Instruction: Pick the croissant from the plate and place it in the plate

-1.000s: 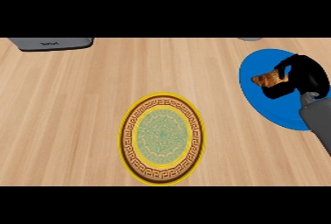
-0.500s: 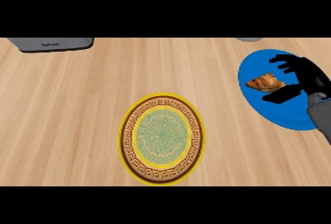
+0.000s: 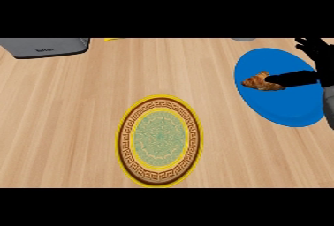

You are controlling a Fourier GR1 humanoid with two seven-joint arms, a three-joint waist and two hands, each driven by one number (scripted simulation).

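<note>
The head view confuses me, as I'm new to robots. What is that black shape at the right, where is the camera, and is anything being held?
The camera sits at the robot's head, looking steeply down at a wooden counter. The black shape is the right robot hand, fingers spread; one finger reaches to the croissant lying on the blue plate, but nothing is held. The patterned plate in the middle has nothing on it. A grey appliance stands at the far left. The left robot hand is out of view.

Bright, even light covers the wooden worktop [image 3: 78, 110] with no glare. Shadows are faint; only the right robot hand [image 3: 321, 59] shows nearly featureless black.
</note>
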